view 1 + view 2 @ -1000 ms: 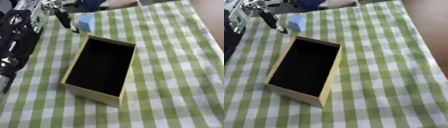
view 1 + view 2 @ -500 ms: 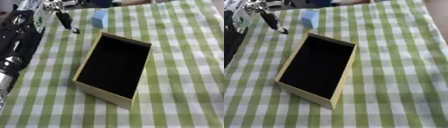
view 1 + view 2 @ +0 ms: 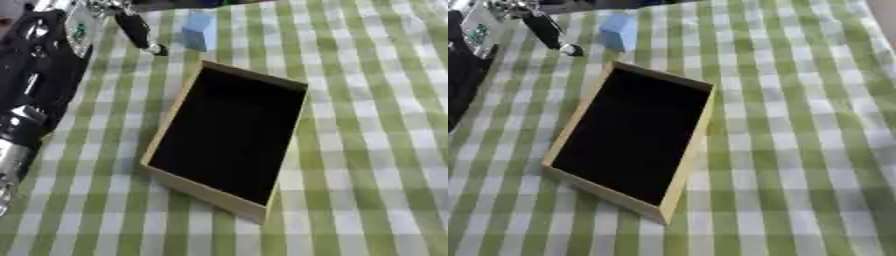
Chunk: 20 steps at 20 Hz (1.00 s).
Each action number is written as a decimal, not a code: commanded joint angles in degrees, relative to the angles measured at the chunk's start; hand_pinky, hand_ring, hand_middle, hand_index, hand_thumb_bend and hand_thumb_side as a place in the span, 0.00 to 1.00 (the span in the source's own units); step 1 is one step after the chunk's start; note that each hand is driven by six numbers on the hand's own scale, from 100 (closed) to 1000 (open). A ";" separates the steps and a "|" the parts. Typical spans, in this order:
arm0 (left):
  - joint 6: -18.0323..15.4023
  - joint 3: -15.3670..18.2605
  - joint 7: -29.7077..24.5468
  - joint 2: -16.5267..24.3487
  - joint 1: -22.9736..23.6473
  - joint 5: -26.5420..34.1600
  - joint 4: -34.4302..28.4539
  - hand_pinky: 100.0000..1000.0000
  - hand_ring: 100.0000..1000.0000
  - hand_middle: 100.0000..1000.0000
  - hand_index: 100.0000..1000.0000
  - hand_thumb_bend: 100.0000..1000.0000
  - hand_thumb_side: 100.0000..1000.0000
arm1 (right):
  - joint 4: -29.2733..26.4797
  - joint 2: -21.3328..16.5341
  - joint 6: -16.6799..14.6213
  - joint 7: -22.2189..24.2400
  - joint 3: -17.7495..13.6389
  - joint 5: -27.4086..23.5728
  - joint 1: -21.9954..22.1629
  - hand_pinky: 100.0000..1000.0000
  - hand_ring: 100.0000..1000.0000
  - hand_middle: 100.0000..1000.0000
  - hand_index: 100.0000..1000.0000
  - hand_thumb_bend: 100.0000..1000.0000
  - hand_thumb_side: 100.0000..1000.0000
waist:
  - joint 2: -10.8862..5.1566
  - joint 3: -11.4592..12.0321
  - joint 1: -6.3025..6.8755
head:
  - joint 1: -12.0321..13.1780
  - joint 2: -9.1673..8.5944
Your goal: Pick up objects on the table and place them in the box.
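A green-and-white checked cloth covers the whole surface [image 3: 376,150], and almost nothing sits on it. In the middle lies an open box [image 3: 229,137] — shallow, tan-walled, dark inside and holding nothing I can see. Its long axis runs askew, from the surface's near edge up toward the far edge, leaning a little to the right as it goes.

The one thing left to collect is a small pale blue block [image 3: 199,31], standing on the cloth close to the far edge, just beyond the box's far left corner and apart from it.

The robot's left arm comes in along the left edge, black with silver joints, and the left hand [image 3: 136,27] is up at the far-left corner. What shows of it is a dark finger pointing down and toward the block, its tip well above the cloth. It holds nothing and does not touch the block; whether the rest of the hand is spread or curled I cannot tell, since most of it is cut off at the top. The right hand is nowhere in sight.

So the coming move turns on one short gap: the block lies just to the right of that finger, at about the same depth. The left hand looks the one to take it — and the box waits directly nearer from there.
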 commanded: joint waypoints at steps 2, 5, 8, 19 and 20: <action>0.03 0.81 1.40 1.98 -1.92 0.38 -1.20 0.86 0.87 0.85 0.91 0.49 0.11 | -1.09 -1.43 0.12 0.00 -0.24 0.23 -0.66 0.64 0.68 0.57 0.80 0.00 1.00 | -0.90 -0.45 -0.11 | 0.33 -1.44; 0.13 1.02 1.87 1.96 -2.10 0.32 -0.97 0.85 0.87 0.85 0.90 0.47 0.10 | -1.09 -1.50 0.03 0.02 -0.19 0.13 -1.08 0.64 0.68 0.57 0.80 0.00 1.00 | -0.57 -1.10 0.13 | 1.16 -2.52; 0.31 1.29 2.12 2.16 -2.16 0.35 -0.64 0.85 0.87 0.85 0.90 0.46 0.10 | -1.09 -1.54 -0.11 0.11 -0.10 0.03 -1.40 0.63 0.68 0.57 0.80 0.00 1.00 | -0.47 -1.87 0.19 | 2.13 -3.83; 1.40 2.12 1.91 3.21 -1.76 0.30 0.16 0.84 0.87 0.85 0.90 0.46 0.09 | -1.09 -1.40 -0.27 -0.07 -0.17 0.05 -1.88 0.63 0.68 0.57 0.80 0.00 1.00 | 0.28 -4.02 0.40 | 4.52 -6.04; 1.49 2.24 1.95 3.26 -1.75 0.38 0.19 0.84 0.87 0.85 0.90 0.46 0.09 | -1.09 -1.40 -0.27 -0.06 -0.14 0.02 -1.93 0.63 0.68 0.57 0.80 0.00 1.00 | 0.42 -4.09 0.41 | 4.60 -6.00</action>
